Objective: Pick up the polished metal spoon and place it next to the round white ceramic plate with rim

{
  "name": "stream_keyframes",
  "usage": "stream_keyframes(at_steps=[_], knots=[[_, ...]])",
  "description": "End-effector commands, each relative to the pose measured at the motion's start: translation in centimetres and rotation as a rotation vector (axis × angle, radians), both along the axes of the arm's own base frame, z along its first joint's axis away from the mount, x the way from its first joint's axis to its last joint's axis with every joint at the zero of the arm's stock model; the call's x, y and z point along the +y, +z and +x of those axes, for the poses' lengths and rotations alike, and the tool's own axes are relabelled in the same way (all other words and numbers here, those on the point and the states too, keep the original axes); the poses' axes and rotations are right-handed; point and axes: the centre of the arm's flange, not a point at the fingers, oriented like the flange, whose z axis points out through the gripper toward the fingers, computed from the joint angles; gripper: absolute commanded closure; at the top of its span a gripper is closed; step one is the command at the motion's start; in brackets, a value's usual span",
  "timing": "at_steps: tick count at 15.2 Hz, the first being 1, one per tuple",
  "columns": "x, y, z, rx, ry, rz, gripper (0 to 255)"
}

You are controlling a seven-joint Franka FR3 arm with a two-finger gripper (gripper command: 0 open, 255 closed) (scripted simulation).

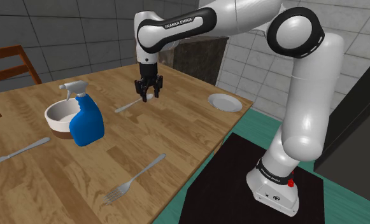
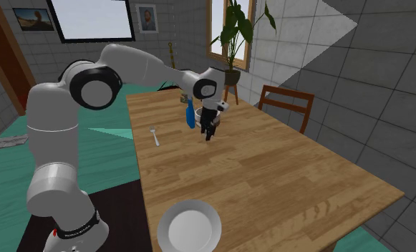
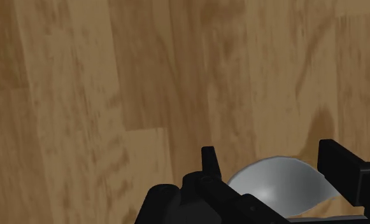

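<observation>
Hand: the all-black two-finger hand (image 1: 148,94) pointed straight down at the middle of the counter, at the end of the white arm with dark joints (image 1: 304,76)
Hand state: parted around the bowl of the spoon; in the wrist view one finger (image 3: 339,172) overlapped the bowl's edge, while a sliver of wood showed between the other finger and the bowl, so it was not clasped
Spoon: the polished grey metal spoon (image 1: 131,105) was low against the wood, its bowl under the fingertips and its handle slanting toward the spray bottle
Plate: the round white plate with rim (image 1: 223,102) sat near the counter's edge at the shoulder view's right, well apart from the spoon
Counter: a light brown wooden plank counter (image 1: 177,140)
Spray bottle: a blue spray bottle with a white trigger head (image 1: 86,124) stood upright, just in front of the bowl
Bowl: a white round bowl with a brown base (image 1: 56,114) touched or nearly touched the bottle
Fork: a grey metal fork (image 1: 135,177) lay near the counter's edge closest to the stand
Knife: a grey metal knife (image 1: 18,153) lay toward the shoulder view's left
Chair: a brown wooden chair (image 1: 11,60) stood at the counter's far end
Stand: a black box (image 1: 234,165) on a teal floor
</observation>
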Motion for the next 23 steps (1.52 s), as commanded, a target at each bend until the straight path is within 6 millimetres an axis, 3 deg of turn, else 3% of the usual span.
stream_keyframes(at_steps=[1, 2, 23], knots=[[0.0, 1.1, 0.1, 0.0, 0.0, 0.0, 255], [0.0, 1.4, 0.1, 0.0, 0.0, 0.0, 255], [-14.6, 1.5, -23.5, 0.0, 0.0, 0.0, 255]])
